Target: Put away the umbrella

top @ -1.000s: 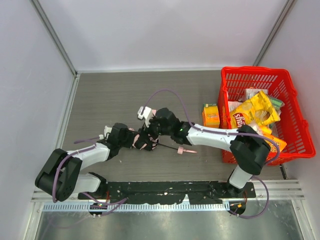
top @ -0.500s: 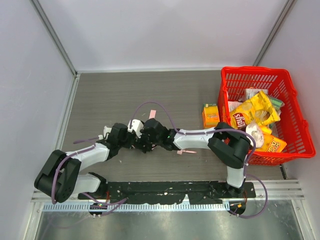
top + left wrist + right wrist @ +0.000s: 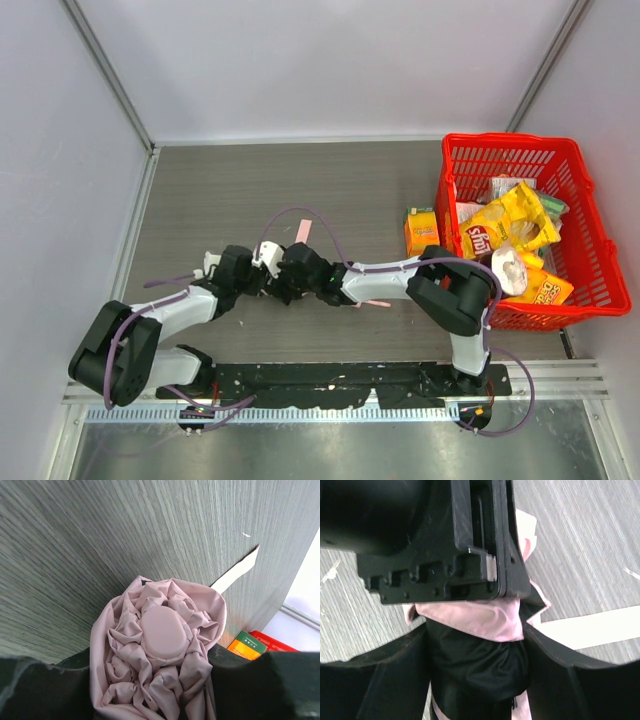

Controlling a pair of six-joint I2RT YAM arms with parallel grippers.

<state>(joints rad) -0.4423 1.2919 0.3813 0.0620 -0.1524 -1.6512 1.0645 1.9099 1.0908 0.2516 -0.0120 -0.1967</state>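
The pale pink umbrella is a bunched roll of fabric with an oval cap, seen end-on in the left wrist view. My left gripper is shut on it, low over the table. In the top view my left gripper and right gripper meet nose to nose and hide most of the umbrella. Only its narrow strap and the pink handle end show there. In the right wrist view my right gripper has its fingers pressed on both sides of the umbrella's pink and dark fabric.
A red basket with snack bags stands at the right. An orange box stands just left of it. The right arm lies across the table's near middle. Pale walls close the table at the back and left.
My right gripper has moved left and down from above the umbrella to meet my left gripper, and its elbow has folded in from the basket. My left gripper has held still.
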